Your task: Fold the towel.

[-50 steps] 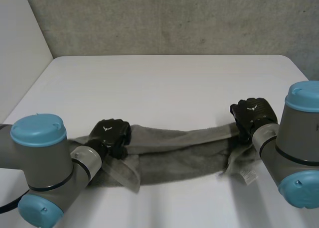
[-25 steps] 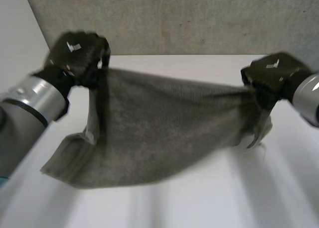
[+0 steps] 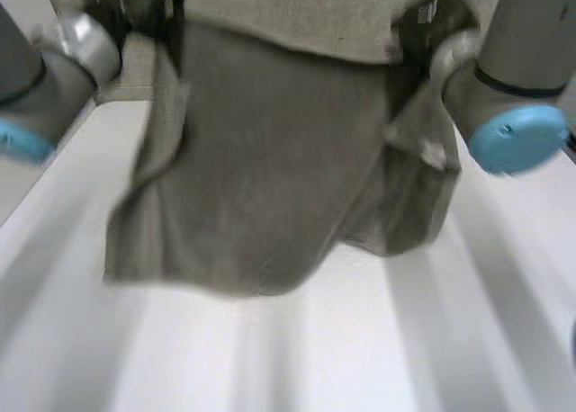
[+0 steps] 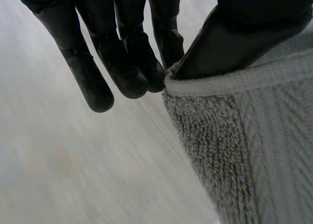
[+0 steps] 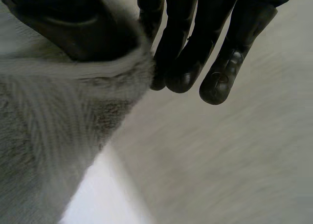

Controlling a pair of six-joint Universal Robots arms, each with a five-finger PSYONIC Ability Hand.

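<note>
The grey towel (image 3: 261, 169) hangs high above the white table (image 3: 297, 358), stretched between both arms, its lower edge dangling free. In the left wrist view my left hand (image 4: 132, 48) pinches a hemmed top corner of the towel (image 4: 244, 145) between thumb and fingers. The right wrist view shows my right hand (image 5: 186, 43) pinching the other top corner of the towel (image 5: 54, 131) the same way. In the head view the left arm (image 3: 54, 61) is at the towel's upper left and the right arm (image 3: 504, 88) at its upper right.
A grey wall (image 3: 315, 16) stands behind the table's far edge. The pale side wall (image 3: 18, 174) runs along the table's left side.
Both hands have lifted the towel from the table up high toward the camera; it now hangs spread between them. The right hand closed on its corner during the lift.
</note>
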